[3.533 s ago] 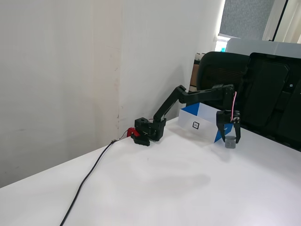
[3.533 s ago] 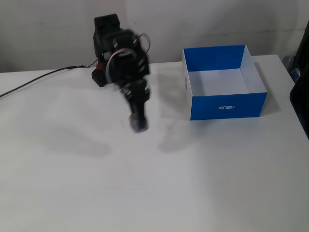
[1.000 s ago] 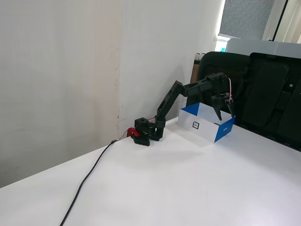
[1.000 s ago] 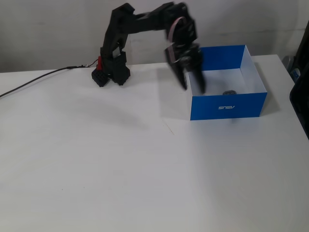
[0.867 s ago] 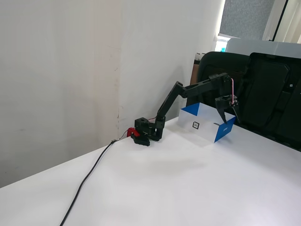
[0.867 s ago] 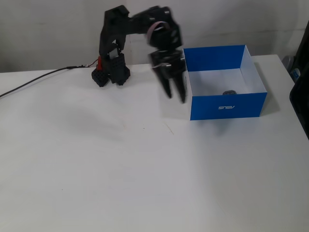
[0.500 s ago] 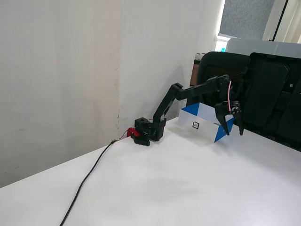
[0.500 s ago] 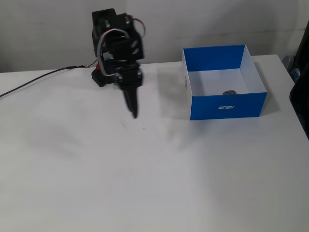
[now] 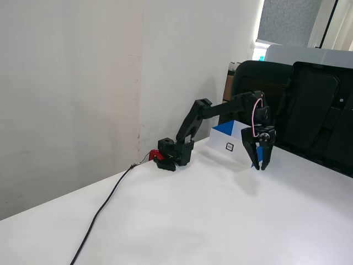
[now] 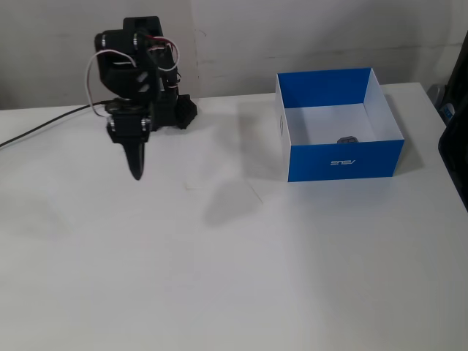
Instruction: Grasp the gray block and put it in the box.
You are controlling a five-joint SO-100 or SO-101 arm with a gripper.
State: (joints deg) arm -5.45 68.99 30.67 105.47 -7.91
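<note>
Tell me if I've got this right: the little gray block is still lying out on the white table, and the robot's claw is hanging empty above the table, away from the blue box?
Not quite. The gray block is already inside the box, on its white floor, as the fixed view facing the box's blue front shows. The rest holds: the gripper hangs empty above the table, apart from the box.

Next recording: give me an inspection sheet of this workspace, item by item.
Surface: plain white table, bare in front.
Job's things: small gray block lies inside the shallow blue-sided, white-lined cardboard box, near its front wall.
Clutter: nothing seen.
Gripper: black two-finger gripper points down above the table, away from the box, fingers slightly apart, holding nothing.
Cables: black cable runs across the table to the arm's base; white and red wires loop at the wrist.
Surroundings: white wall; black chair behind the table.
</note>
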